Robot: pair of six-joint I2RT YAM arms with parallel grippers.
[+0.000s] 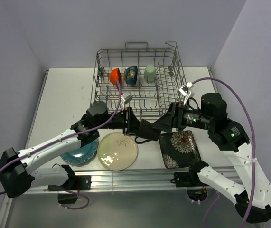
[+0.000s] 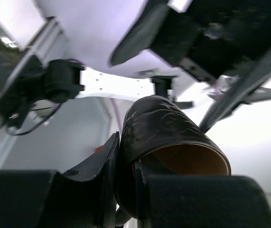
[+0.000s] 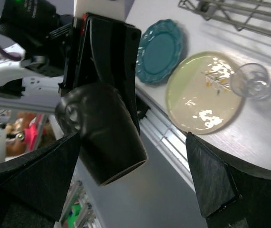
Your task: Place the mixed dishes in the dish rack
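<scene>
A: Where was the mug point(image 1: 147, 131)?

B: Up off the worktop point(image 1: 64, 95), in the air just in front of the rack point(image 1: 173, 61). From the top cam it sat over the gap betw. the cream plate point(image 1: 117, 151) and the black plate point(image 1: 180, 148). It was tilted, not upright.

A: Who had it?

B: L gripper point(image 1: 131, 124), clamped on the mug's rim. One finger point(image 2: 109, 166) was outside the wall, the other inside, per the L wrist cam.

A: And the R gripper point(image 1: 164, 124)?

B: Jaws wide apart, nothing held. It faced the L gripper, and the mug was betw. its fingers point(image 3: 40, 175), much closer to one than the other. Couldn't tell if that one touched it.

A: Other dishes nearby?

B: The glass point(image 3: 251, 81) was at the cream plate's rim on the rack side. Couldn't tell if it was upright or tipped. The teal plate point(image 1: 78, 154) was just beside the cream one, partly under the L arm. All three plates lay flat along the near edge of the worktop.

A: And in the rack?

B: Three pcs in a row toward the back: red bowl point(image 1: 115, 75), dark bowl point(image 1: 131, 75), then the cup point(image 1: 149, 73). Both bowls stood on edge, and the cup was mouth-down as far as I could see.
</scene>
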